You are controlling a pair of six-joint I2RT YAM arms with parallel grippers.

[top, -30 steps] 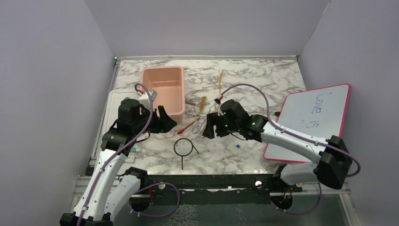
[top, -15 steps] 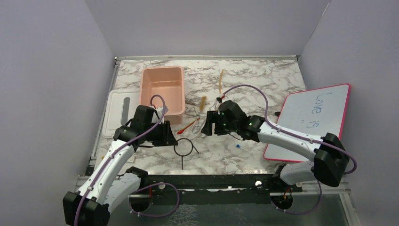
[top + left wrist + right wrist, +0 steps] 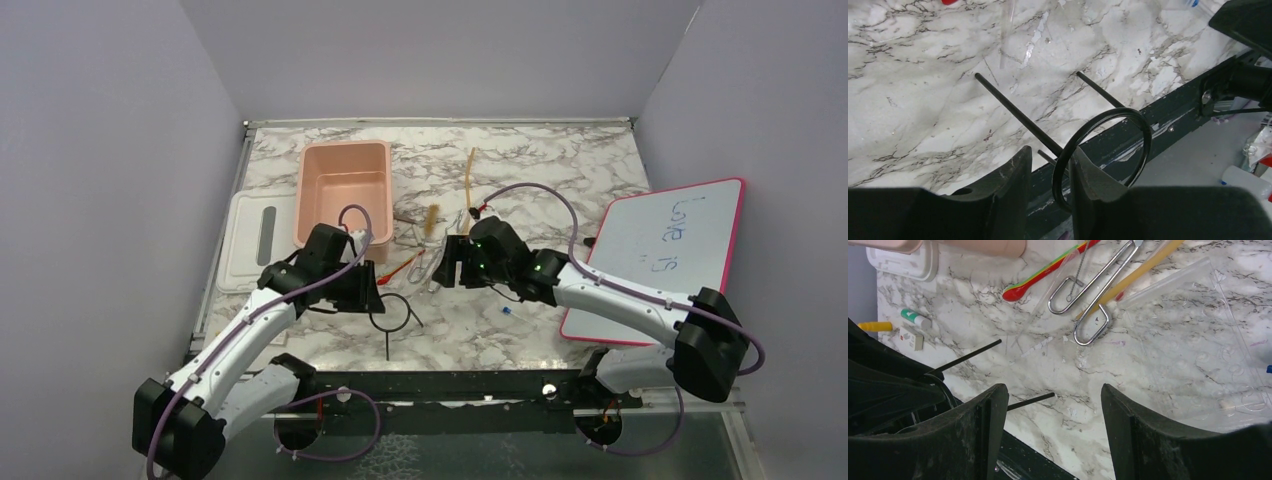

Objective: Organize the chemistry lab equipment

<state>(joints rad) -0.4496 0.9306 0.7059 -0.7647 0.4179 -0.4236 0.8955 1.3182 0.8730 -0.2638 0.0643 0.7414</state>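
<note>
Broadly, the grey-veined marble table [image 3: 560, 160] carries everything. At its right edge lies the glossy pink-framed whiteboard [image 3: 670, 250], set askew with handwriting on it. At the back left sits the smooth, rectangular pink tub [image 3: 345, 195] with nothing in it, and its flat white lid [image 3: 240, 262] lies just beside it on the left. The left gripper [image 3: 1050, 160] is down near the table's front, in front of the tub. Its matte black fingers stand partly open, astride the near rim of the black wire ring [image 3: 1118, 111]. The thin wire lies against one finger with a sliver of space beside the other, and whether it is truly pinched I cannot tell. The ring is a round hoop with straight slender rods running out from it, and it sits at the front centre of the marble. The right gripper [image 3: 1053, 390] hangs just above the middle of the table with its jaws spread wide and nothing between them. The long tan rubber tube [image 3: 470, 175] lies behind it, pointing toward the back. Just beyond the right fingers lie the thin metal tongs [image 3: 1108, 271] — shiny bent wire ending in two loops. The red-tipped stick [image 3: 1015, 292] lies beside them toward the tub, its end spoon-shaped. The small brush [image 3: 432, 220], bristly and tan, lies between tub and tube. A tiny blue piece [image 3: 507, 311] lies near the whiteboard's front corner.
</note>
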